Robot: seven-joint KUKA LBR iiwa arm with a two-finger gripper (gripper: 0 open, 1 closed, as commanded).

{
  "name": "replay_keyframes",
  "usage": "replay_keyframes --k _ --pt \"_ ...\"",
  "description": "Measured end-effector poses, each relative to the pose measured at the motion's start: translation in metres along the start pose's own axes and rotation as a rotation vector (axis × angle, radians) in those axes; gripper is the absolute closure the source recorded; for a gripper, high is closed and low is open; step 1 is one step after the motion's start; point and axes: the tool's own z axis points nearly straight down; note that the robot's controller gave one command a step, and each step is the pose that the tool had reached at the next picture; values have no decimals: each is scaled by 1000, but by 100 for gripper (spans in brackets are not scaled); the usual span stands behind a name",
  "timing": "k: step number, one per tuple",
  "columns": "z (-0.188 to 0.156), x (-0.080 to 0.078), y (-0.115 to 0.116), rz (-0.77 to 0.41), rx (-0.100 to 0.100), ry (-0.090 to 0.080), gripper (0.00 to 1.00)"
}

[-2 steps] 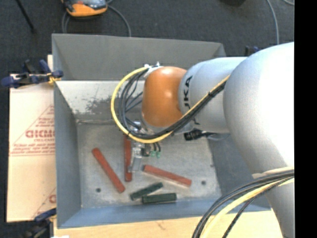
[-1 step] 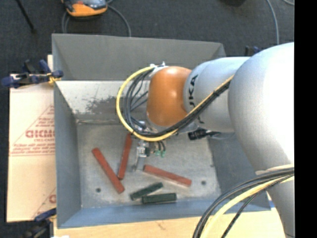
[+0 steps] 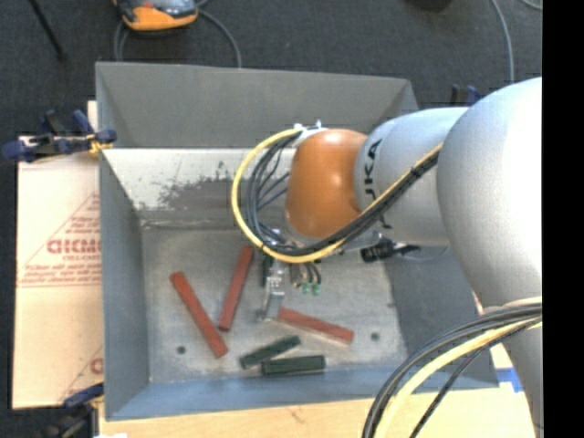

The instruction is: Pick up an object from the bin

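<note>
Gripper point(image 3: 271, 301) sits low by the left end of the near-right red stick point(image 3: 315, 327), nothing lifted yet, can't tell if it's clenched.

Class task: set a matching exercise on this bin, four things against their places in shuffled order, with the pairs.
Things
1 gripper
2 left red stick
3 right red stick
4 dark green sticks

Places
A lowest in the view
B farthest left in the bin
C over the bin's middle
D just right of the gripper

Pairs: 1-C, 2-B, 3-D, 4-A
</note>
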Motion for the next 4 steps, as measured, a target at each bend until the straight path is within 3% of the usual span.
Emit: replay_keyframes --k 1,2,3,4 --pt "6 -4 4 -87 4 1 0" --pt "7 -5 11 -97 2 3 0" --pt "-31 3 9 -242 0 11 0" --pt "-40 29 -23 -287 -3 -10 0"
